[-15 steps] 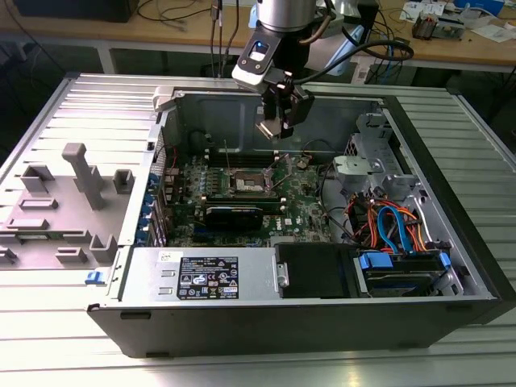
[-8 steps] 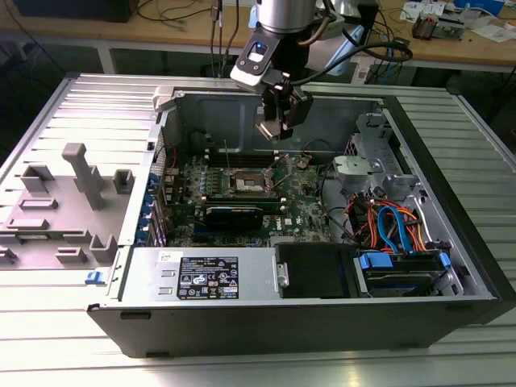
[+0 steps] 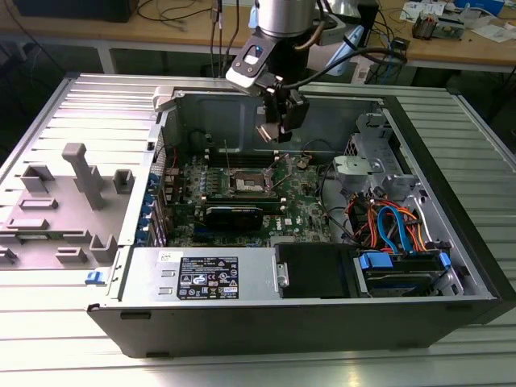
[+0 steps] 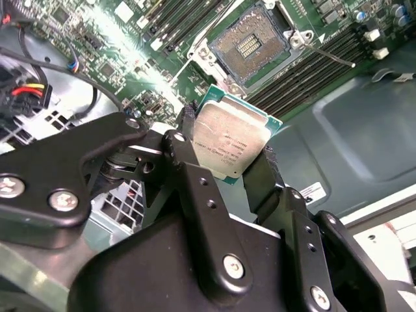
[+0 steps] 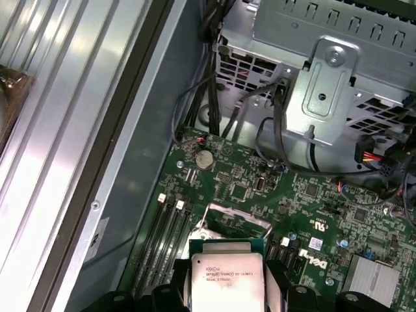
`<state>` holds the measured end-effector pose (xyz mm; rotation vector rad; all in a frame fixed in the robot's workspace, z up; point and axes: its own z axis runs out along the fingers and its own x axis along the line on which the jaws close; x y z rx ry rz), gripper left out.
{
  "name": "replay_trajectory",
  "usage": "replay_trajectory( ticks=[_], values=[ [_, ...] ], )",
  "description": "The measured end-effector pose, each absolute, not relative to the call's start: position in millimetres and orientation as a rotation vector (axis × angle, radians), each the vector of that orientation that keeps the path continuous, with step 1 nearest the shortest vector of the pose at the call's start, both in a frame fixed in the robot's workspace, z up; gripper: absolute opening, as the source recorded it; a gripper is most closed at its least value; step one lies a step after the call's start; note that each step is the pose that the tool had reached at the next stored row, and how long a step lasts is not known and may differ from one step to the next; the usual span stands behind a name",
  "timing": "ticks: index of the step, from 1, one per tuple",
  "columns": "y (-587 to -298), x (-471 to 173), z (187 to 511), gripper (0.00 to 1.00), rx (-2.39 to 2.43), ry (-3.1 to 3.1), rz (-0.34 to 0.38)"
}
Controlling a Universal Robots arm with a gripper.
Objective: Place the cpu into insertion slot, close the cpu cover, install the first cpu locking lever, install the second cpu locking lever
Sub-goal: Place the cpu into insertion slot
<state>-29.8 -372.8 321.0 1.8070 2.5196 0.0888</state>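
Right now none of the four steps is finished, as far as I can judge. The claw point(image 3: 276, 131) is clamped on the cpu point(image 4: 231, 140), one black finger on each of two opposite edges, with the dull metal top facing the wrist cameras. In the exterior view the claw hangs over the open computer case point(image 3: 242, 322), which lies on the ribbed metal counter point(image 3: 48, 339), and it is above the green circuit board point(image 3: 310, 201), clear of it and not touching.

The insertion slot point(image 4: 250, 42) is bare: its brownish pin field is exposed inside the silver rim, with no chip seated. In the second wrist view the cpu sits apart from the slot, offset to one side of it rather than squarely over it.

A thin silver frame near the slot in the first wrist view looks like the cpu cover point(image 5: 240, 213), lifted open. A slim locking lever point(image 4: 328, 55) juts out from one corner of the slot, seemingly unhooked. Placing the chip, closing the cover and fastening both levers all remain.
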Motion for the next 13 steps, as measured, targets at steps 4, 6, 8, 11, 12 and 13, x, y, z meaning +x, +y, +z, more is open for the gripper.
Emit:
replay_trajectory(
  ticks=[4,6,8,11,12,13],
  values=[
    [-372.8,-29.8,318.4,0.55,1.873,2.47,0.084],
    [-372.8,-29.8,317.4,0.55,1.906,2.445,0.082],
    [-372.8,-29.8,315.5,0.55,1.947,2.414,0.078],
    [-372.9,-29.8,315.2,0.55,1.966,2.399,0.077],
    [-372.9,-29.8,315.2,0.55,1.966,2.398,0.077],
    [-372.9,-29.8,315.2,0.55,1.966,2.398,0.077]
  ],
)
